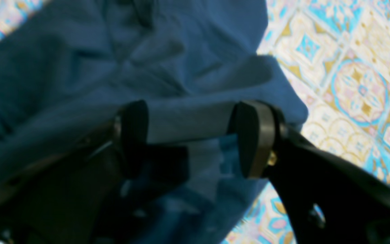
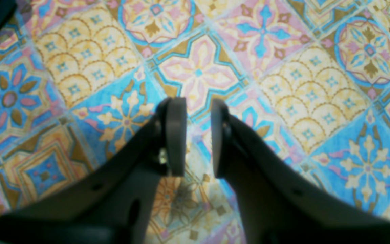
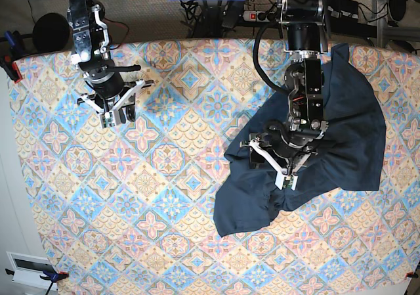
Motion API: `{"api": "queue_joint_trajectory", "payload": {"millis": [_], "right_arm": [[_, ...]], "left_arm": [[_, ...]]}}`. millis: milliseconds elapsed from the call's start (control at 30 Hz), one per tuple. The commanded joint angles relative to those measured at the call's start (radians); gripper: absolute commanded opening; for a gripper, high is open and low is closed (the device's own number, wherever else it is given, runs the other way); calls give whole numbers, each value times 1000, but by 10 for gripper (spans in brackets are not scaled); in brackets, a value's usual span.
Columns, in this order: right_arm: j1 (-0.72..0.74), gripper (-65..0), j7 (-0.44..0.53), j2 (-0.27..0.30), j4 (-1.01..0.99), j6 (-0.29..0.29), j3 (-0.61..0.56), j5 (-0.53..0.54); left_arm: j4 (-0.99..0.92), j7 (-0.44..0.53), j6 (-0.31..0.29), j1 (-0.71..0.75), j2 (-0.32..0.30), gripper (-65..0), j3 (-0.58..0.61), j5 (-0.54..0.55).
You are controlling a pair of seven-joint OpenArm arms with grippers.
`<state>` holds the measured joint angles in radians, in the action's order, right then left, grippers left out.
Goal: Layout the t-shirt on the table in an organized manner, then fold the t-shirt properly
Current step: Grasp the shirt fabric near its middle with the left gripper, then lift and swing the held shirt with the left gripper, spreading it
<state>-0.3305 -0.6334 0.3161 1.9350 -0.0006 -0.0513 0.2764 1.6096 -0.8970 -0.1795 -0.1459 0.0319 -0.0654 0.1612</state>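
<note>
In the upper left of the base view, the right gripper (image 3: 117,114) hangs over the bare table (image 3: 164,196), its jaws a little apart and grasping nothing. Right of centre, the left gripper (image 3: 268,163) is spread wide, released, just above the t-shirt (image 3: 348,137), which lies rumpled across the right side.

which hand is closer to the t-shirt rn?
Left. The left hand is directly over the crumpled t-shirt, jaws open with nothing between the pads. The right hand is far across the table, over bare patterned cloth, holding nothing.
</note>
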Motion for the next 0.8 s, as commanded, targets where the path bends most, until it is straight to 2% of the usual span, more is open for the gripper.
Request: {"api": "queue_joint_trajectory", "payload": {"millis": [0, 133, 267, 500, 633, 767], "right_arm": [[6, -523, 24, 10, 19, 0, 5, 1], [6, -523, 24, 8, 19, 0, 5, 1], [6, -523, 24, 8, 21, 0, 5, 1], [6, -523, 24, 8, 21, 0, -38, 1], [6, -523, 24, 8, 21, 0, -45, 1], [6, -523, 24, 8, 21, 0, -45, 1]], "left_arm": [[10, 25, -5, -31, 6, -248, 2, 22], [5, 25, -5, -33, 4, -248, 46, 62], [-12, 25, -7, -51, -2, -247, 92, 31], [-220, 29, -4, -163, -3, -246, 149, 21], [-317, 88, -2, -183, 3, -247, 149, 19], [-409, 101, -1, -189, 4, -249, 151, -9]]}}
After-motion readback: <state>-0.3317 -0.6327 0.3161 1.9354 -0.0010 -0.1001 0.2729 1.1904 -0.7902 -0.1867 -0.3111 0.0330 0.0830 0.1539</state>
